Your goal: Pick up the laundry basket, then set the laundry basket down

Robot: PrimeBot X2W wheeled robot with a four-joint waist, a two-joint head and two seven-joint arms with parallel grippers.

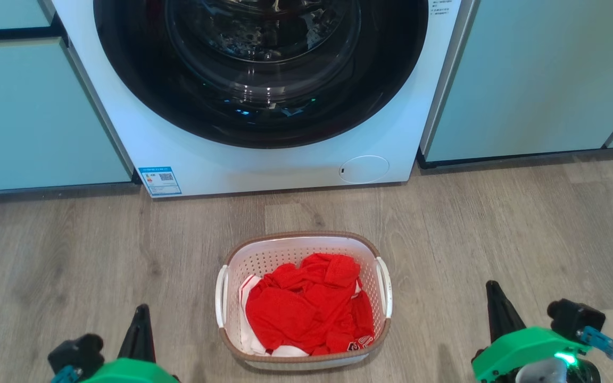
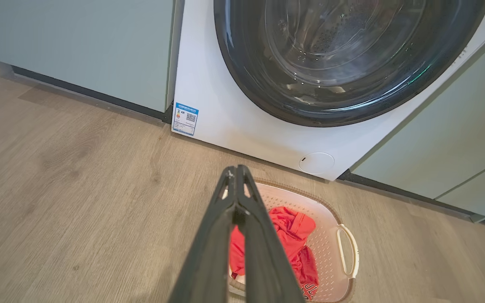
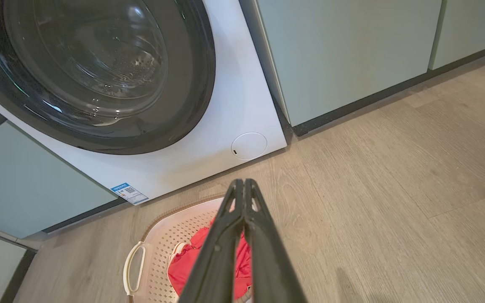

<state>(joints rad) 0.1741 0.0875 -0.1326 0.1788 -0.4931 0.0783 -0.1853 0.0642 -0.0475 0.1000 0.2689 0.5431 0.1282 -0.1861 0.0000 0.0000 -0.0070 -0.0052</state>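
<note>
Item, nearest us: left tool (image 1: 140,314) and right tool (image 1: 494,290), low at either side of the head view. Each has its fingers pressed together and holds nothing. Both are well apart from the load.

Item: the laundry basket (image 1: 264,258). It stands upright on the wooden floor (image 1: 72,255) between the two tools, just before the washing machine (image 1: 285,165), and touches neither tool nor machine. A red garment (image 1: 306,308) is heaped inside it over some white cloth (image 1: 248,319), all below the rim.

Stage: a basket on the floor with both tools clear suits one waiting to be lifted as well as one already put back. We cannot tell which.

Handling, as we judge it: the side handles, left (image 1: 222,298) and right (image 1: 385,287), are the sound holds. Taken evenly, they should keep the basket level. The perforated walls look thin, and the cloth is loose but light.

Count:
- Tools: two.
- Basket: one.
- Handles: two.
- Red garment: one.
- White cloth: at least one piece.
- Washing machine: one, with its door closed.
- Pale green cabinets (image 1: 30,117): on both sides of the machine.
</note>
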